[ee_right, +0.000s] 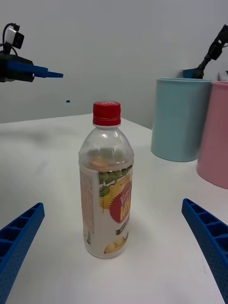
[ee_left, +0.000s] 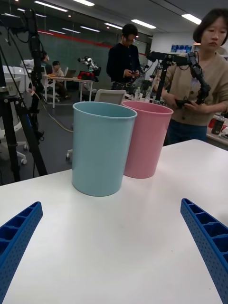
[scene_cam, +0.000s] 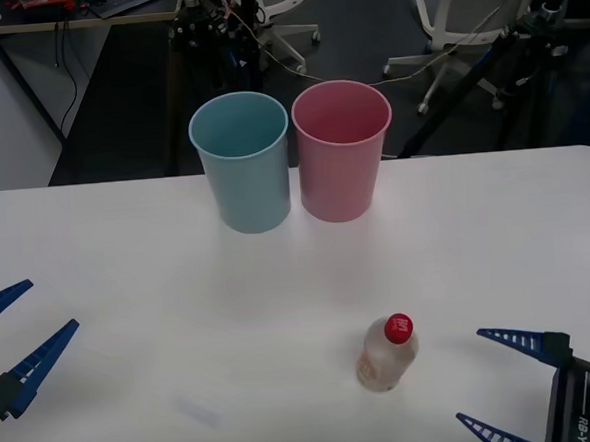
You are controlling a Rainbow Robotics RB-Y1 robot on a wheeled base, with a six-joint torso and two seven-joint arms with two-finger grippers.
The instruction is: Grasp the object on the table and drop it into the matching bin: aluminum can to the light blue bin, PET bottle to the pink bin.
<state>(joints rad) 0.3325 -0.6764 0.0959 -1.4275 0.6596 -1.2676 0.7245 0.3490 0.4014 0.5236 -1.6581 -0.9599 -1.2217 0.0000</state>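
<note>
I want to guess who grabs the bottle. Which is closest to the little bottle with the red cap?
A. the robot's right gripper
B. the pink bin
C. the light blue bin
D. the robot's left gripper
A: the bottle stands upright just beside the open right gripper, and in the right wrist view it sits between that gripper's blue fingers.

The PET bottle [scene_cam: 387,353] stands upright near the table [scene_cam: 129,291] front edge, the right end effector [scene_cam: 490,384] open just beside it.
</note>
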